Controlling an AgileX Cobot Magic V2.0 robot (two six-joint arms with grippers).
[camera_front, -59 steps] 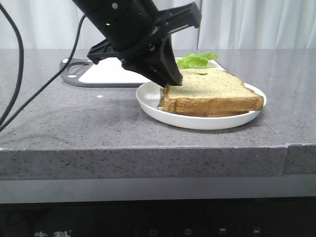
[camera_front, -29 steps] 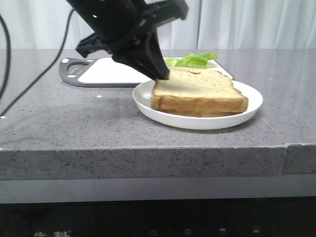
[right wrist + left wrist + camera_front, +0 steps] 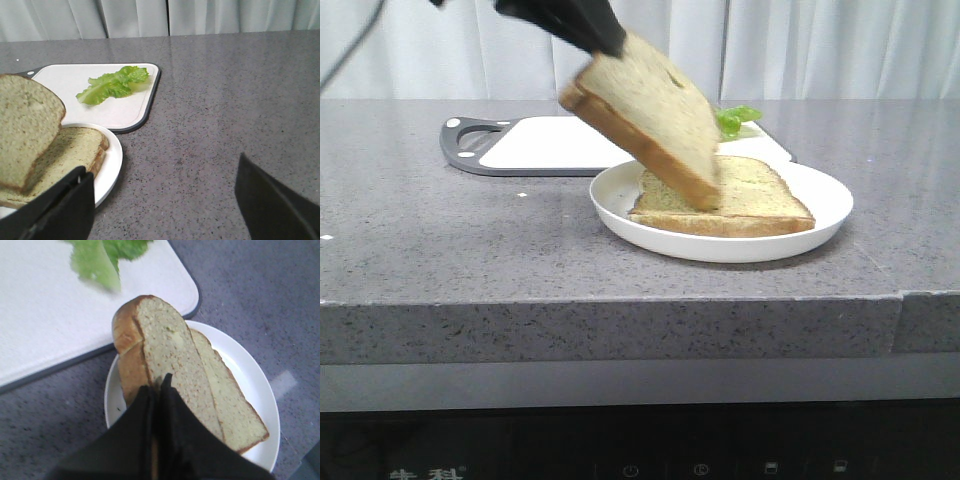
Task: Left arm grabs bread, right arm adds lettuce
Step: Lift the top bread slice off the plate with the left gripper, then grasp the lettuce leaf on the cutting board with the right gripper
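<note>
The counter [image 3: 470, 250] carries a board [image 3: 117, 112] at twelve o'clock and a plate [image 3: 820, 225] in front of it. My left gripper [image 3: 159, 390] is clamped on the bread [image 3: 645, 115] — tilted, lifted off the slice [image 3: 750, 200] lying on the plate. The lettuce [image 3: 112, 85] lies on the board. My right gripper [image 3: 165, 200] hangs with jaws wide apart — holding nothing.

Left tool [image 3: 159, 405] matte black, long tapered fingers; right tool [image 3: 165, 200] black, blocky
</note>
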